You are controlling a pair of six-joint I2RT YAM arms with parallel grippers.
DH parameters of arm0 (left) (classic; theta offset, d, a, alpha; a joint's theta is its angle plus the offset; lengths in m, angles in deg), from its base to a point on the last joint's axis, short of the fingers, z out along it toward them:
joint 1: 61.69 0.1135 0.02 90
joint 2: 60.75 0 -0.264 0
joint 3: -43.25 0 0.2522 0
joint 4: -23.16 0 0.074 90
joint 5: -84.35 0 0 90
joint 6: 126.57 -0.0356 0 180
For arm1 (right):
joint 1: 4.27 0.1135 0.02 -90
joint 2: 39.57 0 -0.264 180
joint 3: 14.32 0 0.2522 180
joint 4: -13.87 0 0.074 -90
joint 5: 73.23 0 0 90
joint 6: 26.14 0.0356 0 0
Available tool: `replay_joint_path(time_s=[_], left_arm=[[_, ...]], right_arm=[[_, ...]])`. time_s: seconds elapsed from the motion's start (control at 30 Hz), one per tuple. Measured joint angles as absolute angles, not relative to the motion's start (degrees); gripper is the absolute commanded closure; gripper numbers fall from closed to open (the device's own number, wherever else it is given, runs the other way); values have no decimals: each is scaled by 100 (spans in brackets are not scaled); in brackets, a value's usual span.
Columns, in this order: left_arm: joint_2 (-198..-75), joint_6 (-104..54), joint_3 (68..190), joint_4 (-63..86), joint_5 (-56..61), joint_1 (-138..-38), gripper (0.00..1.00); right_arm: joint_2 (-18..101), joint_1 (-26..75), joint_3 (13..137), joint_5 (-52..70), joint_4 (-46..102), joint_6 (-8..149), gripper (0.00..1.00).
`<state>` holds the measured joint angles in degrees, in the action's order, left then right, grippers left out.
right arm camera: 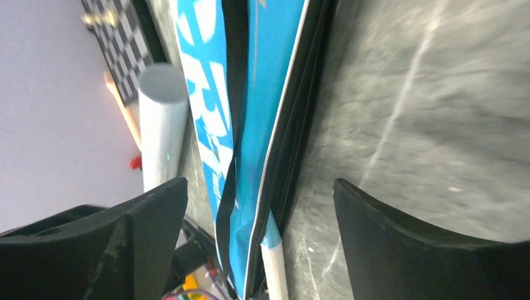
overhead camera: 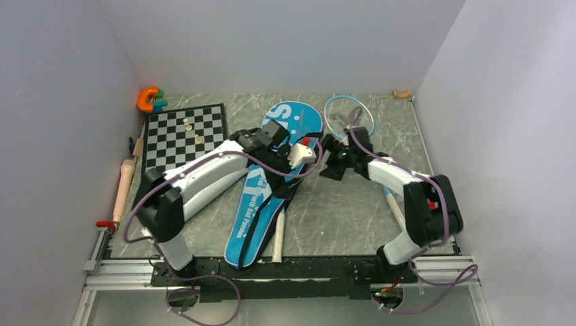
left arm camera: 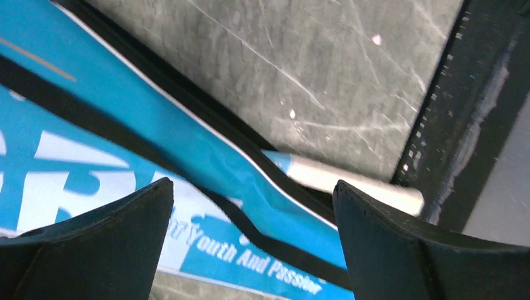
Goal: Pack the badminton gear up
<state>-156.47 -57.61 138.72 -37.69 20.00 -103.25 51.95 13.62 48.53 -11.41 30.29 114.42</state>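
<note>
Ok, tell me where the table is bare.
Bare grey marble table lies between the blue racket-shaped bag and the right arm. Crowded: the black-and-white chessboard at left, and where both arms meet over the bag.

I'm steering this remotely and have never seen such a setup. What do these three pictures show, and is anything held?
Two robot arms stand at a table. The wide picture looks down from above and behind them; the other two come from wrist cameras, the dark wedges being claw fingers. On the table lie a blue racket bag with a handle poking out, a loose racket, a chessboard and a rolling pin. The left claw and right claw are both open, holding nothing.
</note>
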Motion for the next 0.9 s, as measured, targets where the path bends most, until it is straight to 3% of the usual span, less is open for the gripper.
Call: replay_joint_path(time_s=[0.3,0.47,0.67,0.83,0.9], left_arm=[[-17371,-5616,14668,-3343,772,-10642,0],[-17793,-5619,14921,-3157,273,-10701,1],[-18095,-5695,15070,-3096,-181,-10716,33],[-18099,-5691,15070,-3087,-450,-10710,65],[-18097,-5671,15070,-3089,-496,-10705,83]], right_arm=[[3731,-113,4955,-444,3969,10966,4],[3475,-408,4964,-147,4344,10732,4],[3519,-552,5045,284,4720,10542,3],[4024,-561,5423,1003,5013,10288,1],[4387,-563,5736,1372,5210,10129,0]])
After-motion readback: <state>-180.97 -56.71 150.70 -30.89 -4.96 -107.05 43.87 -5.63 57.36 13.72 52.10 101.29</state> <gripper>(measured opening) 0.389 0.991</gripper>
